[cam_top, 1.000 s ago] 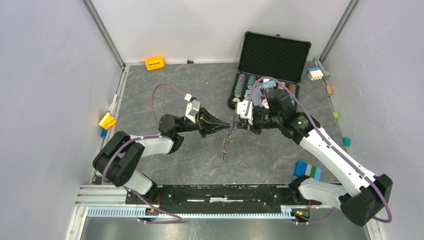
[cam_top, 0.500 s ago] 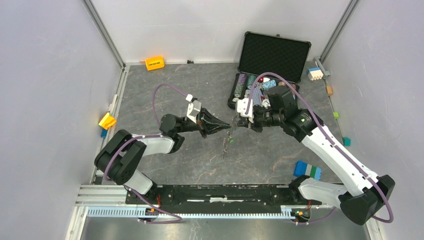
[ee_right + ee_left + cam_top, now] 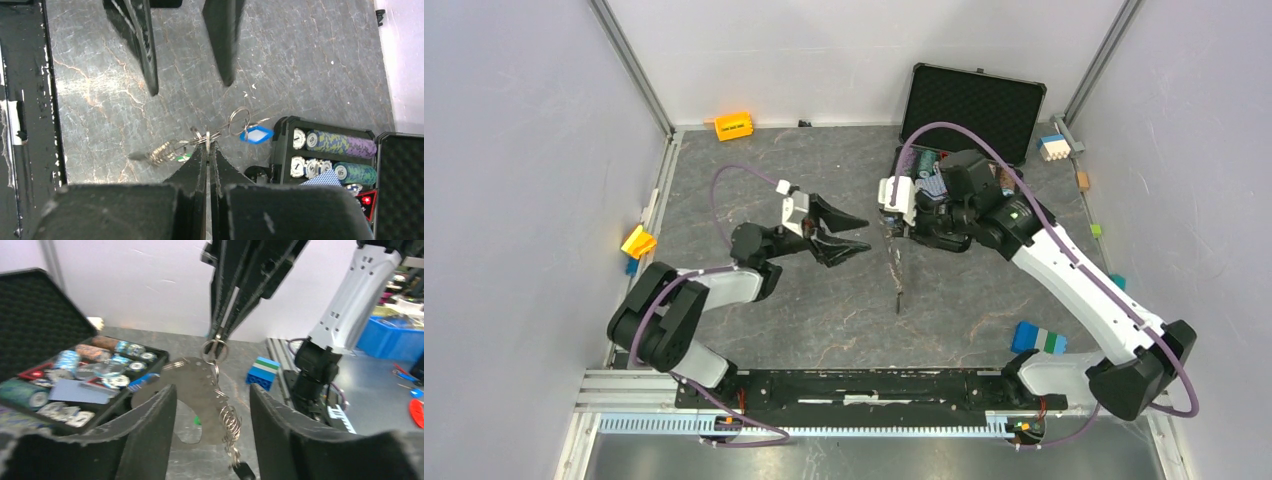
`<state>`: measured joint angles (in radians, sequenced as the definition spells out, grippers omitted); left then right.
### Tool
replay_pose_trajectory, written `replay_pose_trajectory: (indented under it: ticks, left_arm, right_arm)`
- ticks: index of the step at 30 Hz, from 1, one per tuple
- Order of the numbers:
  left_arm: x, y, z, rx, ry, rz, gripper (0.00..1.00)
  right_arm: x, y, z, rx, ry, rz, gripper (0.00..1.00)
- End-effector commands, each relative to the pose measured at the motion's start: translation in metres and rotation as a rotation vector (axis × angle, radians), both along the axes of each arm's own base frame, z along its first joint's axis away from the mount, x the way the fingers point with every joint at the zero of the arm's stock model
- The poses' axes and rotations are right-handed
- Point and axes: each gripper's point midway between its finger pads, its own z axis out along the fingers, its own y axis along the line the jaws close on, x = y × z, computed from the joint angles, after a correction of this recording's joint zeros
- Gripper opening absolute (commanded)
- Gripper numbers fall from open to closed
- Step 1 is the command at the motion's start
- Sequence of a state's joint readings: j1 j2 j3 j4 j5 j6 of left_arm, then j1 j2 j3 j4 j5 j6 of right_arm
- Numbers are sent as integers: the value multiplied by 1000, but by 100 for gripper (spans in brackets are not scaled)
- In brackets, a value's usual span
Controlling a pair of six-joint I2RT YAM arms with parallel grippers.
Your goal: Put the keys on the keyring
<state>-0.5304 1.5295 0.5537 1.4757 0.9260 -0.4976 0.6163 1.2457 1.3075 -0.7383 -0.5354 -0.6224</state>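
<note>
Since a second ago the left gripper (image 3: 865, 232) has let go and drawn back, its fingers now spread wide, while the right gripper (image 3: 207, 146) has lifted the keyring (image 3: 895, 262) up and away from it.

That bunch hangs straight below the right fingertips, which are pressed together on a small split ring at its top. The thin chain and the dark fob dangle lowest, above the table (image 3: 824, 315). A blue tag (image 3: 256, 135) sticks out just beside the pinch. From the left wrist view the bunch sits ahead of the spread fingers, between them but touching neither. A flat silver piece hangs there; I cannot tell whether it is one of the keys or the loop itself.

Judging from this, the hold is the weak point: only a thin ring edge is nipped, so a quick move could set the chain swinging and work the ring out of the pinch. A key not fully threaded could slide off. The open case (image 3: 969, 100) of chips lies just behind the right gripper, so anything dropped there would be awkward to recover.
</note>
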Motion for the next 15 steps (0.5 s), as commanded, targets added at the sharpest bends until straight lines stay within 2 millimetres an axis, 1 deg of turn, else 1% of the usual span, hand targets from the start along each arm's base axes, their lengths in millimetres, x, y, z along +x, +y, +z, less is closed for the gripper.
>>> replay_pose_trajectory:
  ticks: [1,2,5,7,9,11,13,14,15]
  left_arm:
    - [10,33,37,-60,-158,97,67]
    - [14,40,39,-56,-163,123,71]
    - [26,62,41,-40,-151,211,77]
    - [40,83,40,-34,-91,294,79]
    - [54,109,41,-52,-34,379,82]
    - [63,129,42,-52,-11,449,87]
    - [69,146,43,-56,19,496,91]
    - [71,153,44,-58,29,513,91]
    - [73,159,45,-55,33,528,92]
  right_arm:
    - [14,15,20,-33,-66,-35,0]
    - [16,20,19,-43,-71,-36,0]
    - [21,41,22,-54,-83,-25,0]
    - [23,57,27,-44,-94,-13,0]
    - [25,75,33,-31,-101,9,0]
    - [26,91,35,-22,-99,28,0]
    - [34,97,24,-41,-94,15,0]
    - [40,95,15,-63,-106,-1,0]
    - [43,89,3,-96,-115,-22,0]
